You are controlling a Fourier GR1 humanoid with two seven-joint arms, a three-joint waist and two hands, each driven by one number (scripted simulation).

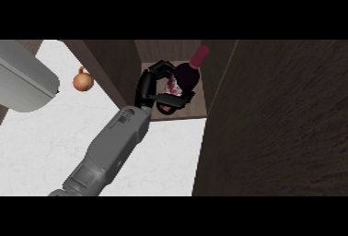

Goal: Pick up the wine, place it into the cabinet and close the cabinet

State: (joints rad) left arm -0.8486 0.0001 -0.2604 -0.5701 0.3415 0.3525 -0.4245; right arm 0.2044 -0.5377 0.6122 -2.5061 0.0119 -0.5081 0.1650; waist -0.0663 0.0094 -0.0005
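Wine bottle [185, 77]: dark glass body, maroon neck and cap, pale pink label partly hidden. It leans inside the open cabinet [173, 114], on the cabinet floor near its front edge, neck toward the back wall. Hand [155, 87]: black fingers and thumb curled round the bottle's lower body. Whether it is the left or the right cannot be told. Grey forearm [112, 147]: rises diagonally from the lower edge over the white counter [41, 147] into the cabinet opening.

Cabinet [272, 115]: dark wood, matt, visible grain. Counter [41, 138], left of cabinet: white, smooth, faintly mottled like stone. Bottle [190, 76] inside cabinet: dark, glossy glass look, red top. Onion [83, 81] left of cabinet: smooth tan skin.
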